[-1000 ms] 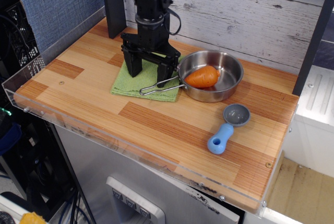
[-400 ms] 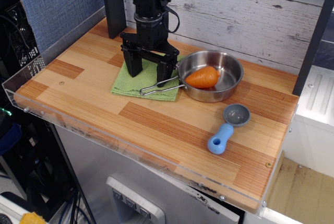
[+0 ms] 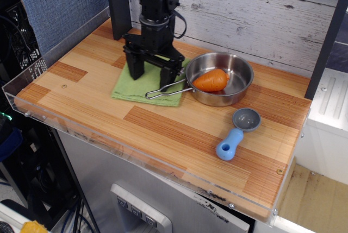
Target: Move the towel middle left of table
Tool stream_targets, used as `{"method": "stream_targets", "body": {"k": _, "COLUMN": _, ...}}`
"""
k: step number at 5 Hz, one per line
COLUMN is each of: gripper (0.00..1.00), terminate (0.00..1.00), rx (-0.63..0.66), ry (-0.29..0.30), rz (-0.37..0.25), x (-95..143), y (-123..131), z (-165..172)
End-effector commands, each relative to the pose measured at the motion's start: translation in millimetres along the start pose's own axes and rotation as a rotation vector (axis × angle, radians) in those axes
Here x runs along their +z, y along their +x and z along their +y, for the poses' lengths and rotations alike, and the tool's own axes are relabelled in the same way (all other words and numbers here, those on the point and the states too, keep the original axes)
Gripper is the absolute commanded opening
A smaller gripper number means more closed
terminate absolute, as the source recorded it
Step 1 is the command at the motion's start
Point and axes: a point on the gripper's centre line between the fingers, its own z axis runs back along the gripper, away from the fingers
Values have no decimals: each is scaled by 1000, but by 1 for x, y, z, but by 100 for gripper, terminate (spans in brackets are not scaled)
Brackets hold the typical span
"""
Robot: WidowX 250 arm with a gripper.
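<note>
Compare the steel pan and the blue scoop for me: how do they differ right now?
The steel pan is shiny metal; the blue scoop is blue with a grey bowl. The pan holds a carrot; the scoop's bowl looks empty. The pan's thin wire handle lies over the towel beside the claw; the scoop's thick handle rests on bare table, nearer the front edge. Both have round bowls and sit upright.
</note>
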Motion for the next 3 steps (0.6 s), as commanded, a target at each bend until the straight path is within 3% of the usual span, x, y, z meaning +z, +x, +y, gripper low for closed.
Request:
{"method": "stream_targets", "body": {"k": 1, "gripper": 100, "terminate": 0, "rx": 50, "ry": 14, "rz": -23, "x": 23, "y": -15, "z": 43}}
{"method": "stream_targets", "body": {"k": 3, "gripper": 100, "terminate": 0, "rx": 92, "ry": -36, "rz": 16, "x": 16, "y": -23, "z": 79}}
